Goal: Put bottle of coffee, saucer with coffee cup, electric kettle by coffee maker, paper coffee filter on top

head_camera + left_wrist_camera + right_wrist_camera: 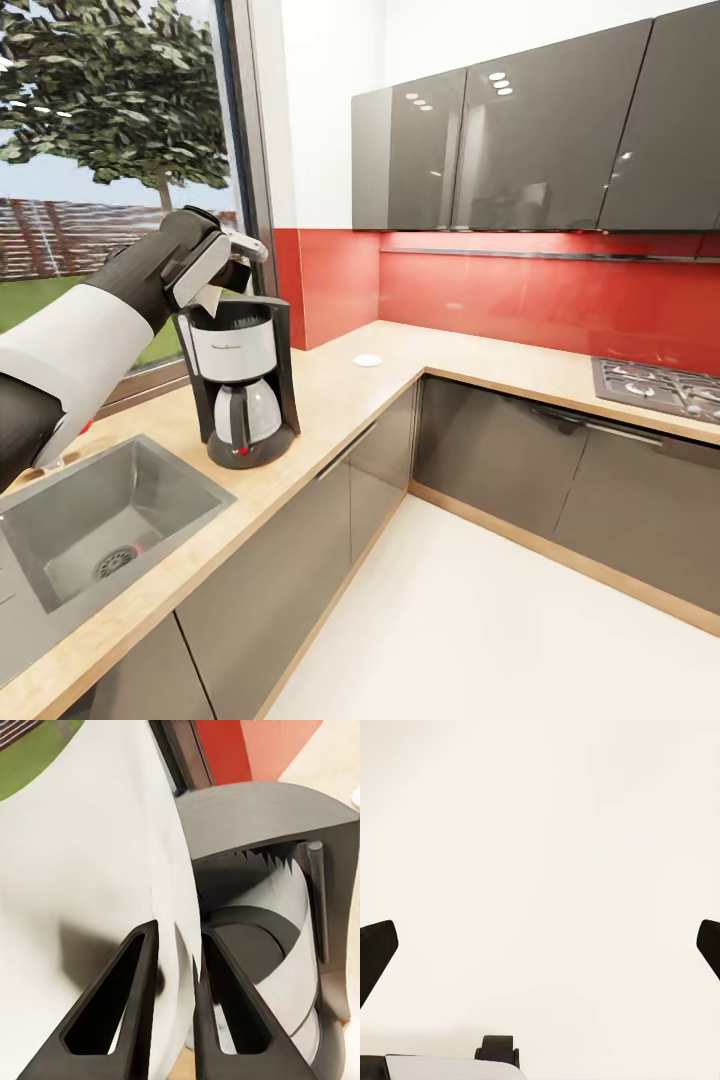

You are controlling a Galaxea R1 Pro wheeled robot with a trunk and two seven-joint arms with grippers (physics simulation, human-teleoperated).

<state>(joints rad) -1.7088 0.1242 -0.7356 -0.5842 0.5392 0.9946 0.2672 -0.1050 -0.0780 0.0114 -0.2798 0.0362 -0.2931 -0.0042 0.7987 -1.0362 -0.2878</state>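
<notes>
Red backsplash and glossy dark grey wall cabinets frame the corner where the kitchen countertop [330, 400] turns, its pale wood-look surface running past an inset steel sink [90, 520] on the near side and a gas hob [660, 385] further along the other leg. Behind the sink a large window [110, 150] looks out on a tree and lawn.

On the worktop just beyond the sink stands the coffee maker [245, 385], black with a white upper housing and a pale carafe below. The left gripper [215, 290] hangs directly over its top, tilted downwards, with the paper coffee filter [208, 297] pinched between its fingers. From the left wrist view the filter [90, 870] is a broad white sheet gripped between the two dark fingers [139, 997], which are closed on its edge, and the open top of the machine [270, 870] lies just beyond and below it.

Farther along the countertop, well apart from the machine and near the corner, lies the saucer [367, 360].

Seen from its wrist camera, the right gripper [540, 937] has its fingertips [375, 945] spread wide apart against a plain pale floor.
</notes>
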